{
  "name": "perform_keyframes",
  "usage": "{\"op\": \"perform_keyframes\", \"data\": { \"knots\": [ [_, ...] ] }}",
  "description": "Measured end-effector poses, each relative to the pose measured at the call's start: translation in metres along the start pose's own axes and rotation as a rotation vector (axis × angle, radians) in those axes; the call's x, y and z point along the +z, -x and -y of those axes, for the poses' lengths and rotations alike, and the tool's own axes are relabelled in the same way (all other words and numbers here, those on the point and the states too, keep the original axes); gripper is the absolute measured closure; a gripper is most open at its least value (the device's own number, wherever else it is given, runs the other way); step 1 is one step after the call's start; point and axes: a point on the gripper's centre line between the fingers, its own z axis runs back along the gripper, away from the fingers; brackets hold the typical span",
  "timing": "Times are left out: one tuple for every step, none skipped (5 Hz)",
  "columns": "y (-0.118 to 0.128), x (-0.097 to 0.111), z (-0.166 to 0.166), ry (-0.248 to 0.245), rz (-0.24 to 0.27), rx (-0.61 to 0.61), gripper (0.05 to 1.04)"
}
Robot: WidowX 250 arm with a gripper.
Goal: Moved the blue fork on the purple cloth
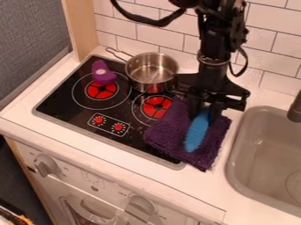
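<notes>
The black gripper [204, 112] hangs down over the purple cloth [167, 132], right of the pot. Its fingers are shut on the upper end of the blue fork [197, 132], which slants down toward the lower left over the middle of the cloth. Whether the fork's lower end touches the cloth, I cannot tell. The rumpled cloth lies partly on the stove's right edge and partly on the white counter. The gripper hides the cloth's upper part.
A steel pot [152, 72] stands at the back of the black stove [70, 99], close beside the gripper on its left. A purple toy [103, 73] is at the back left burner. The grey sink [264, 154] lies to the right, below a tiled wall [176, 39].
</notes>
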Motion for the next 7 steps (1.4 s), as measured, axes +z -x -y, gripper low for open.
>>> {"op": "perform_keyframes", "data": {
  "knots": [
    [0.01, -0.001, -0.006, -0.028, -0.02, -0.003, 0.723],
    [0.016, 0.011, -0.009, -0.031, 0.01, -0.002, 0.723],
    [0.018, 0.008, -0.007, -0.01, 0.015, -0.021, 0.648],
    [0.016, 0.008, -0.006, -0.002, 0.025, -0.049, 0.334],
    [0.016, 0.008, -0.007, -0.014, 0.019, -0.071, 0.098],
    [0.017, 0.013, -0.005, -0.033, 0.022, -0.077, 0.079],
    [0.015, 0.026, -0.005, -0.029, 0.058, -0.062, 0.083]
  ]
}}
